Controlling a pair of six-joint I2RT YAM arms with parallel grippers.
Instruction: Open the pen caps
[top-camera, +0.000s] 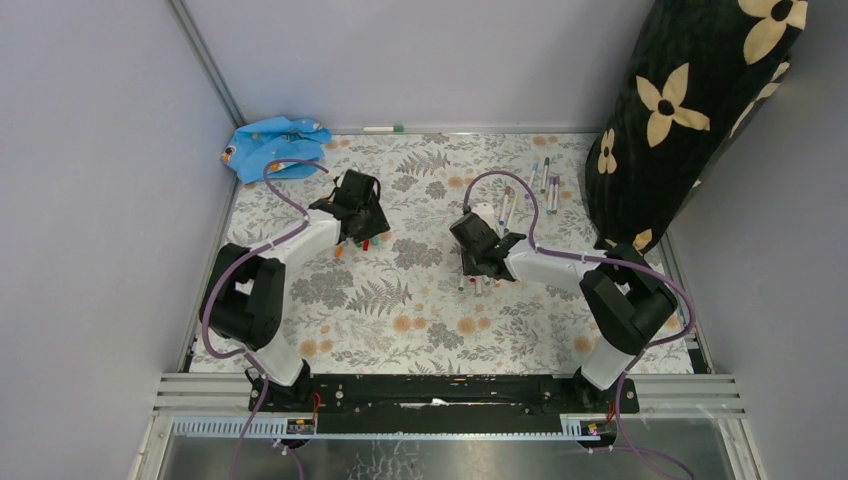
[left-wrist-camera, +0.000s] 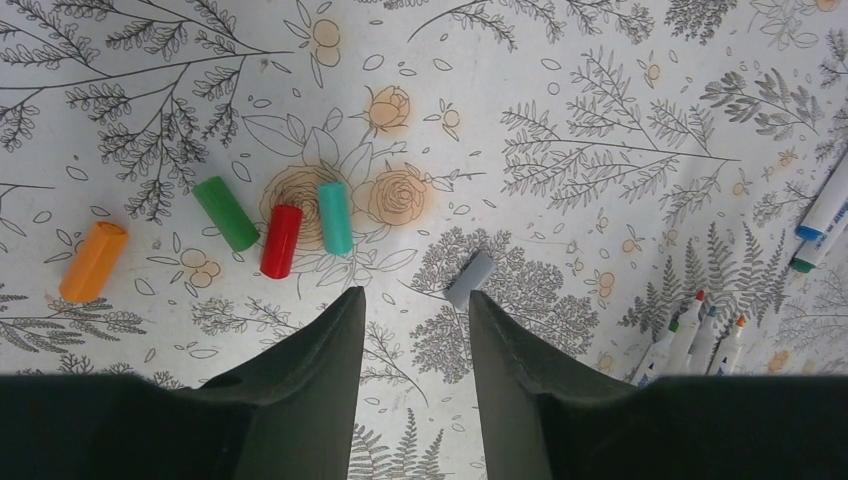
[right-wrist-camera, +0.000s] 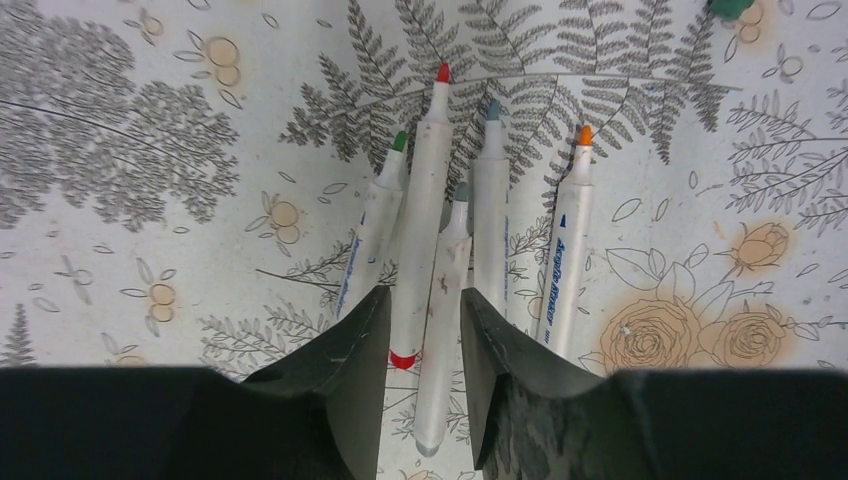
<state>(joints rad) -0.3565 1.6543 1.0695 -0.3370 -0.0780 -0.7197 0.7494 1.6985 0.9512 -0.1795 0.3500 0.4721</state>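
Left jaws parted and empty over short plastic pen caps (left-wrist-camera: 281, 241) in orange, green, red, teal and grey, toward the floral surface's (top-camera: 420, 320) left edge, right jaws narrowly parted above five uncapped white-barrelled marker pens (right-wrist-camera: 420, 220), mid-surface

Place: a robot lab booth
Walls: plain grey panels (top-camera: 90, 150) close around the table (top-camera: 400, 320)
Front: robot arms (top-camera: 250, 290) bolted to a metal rail (top-camera: 450, 395)

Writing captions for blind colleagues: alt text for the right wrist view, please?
Five uncapped white marker pens lie side by side on a floral tablecloth, coloured tips pointing away. The open right gripper frames the red- and grey-tipped ones at the bottom edge.
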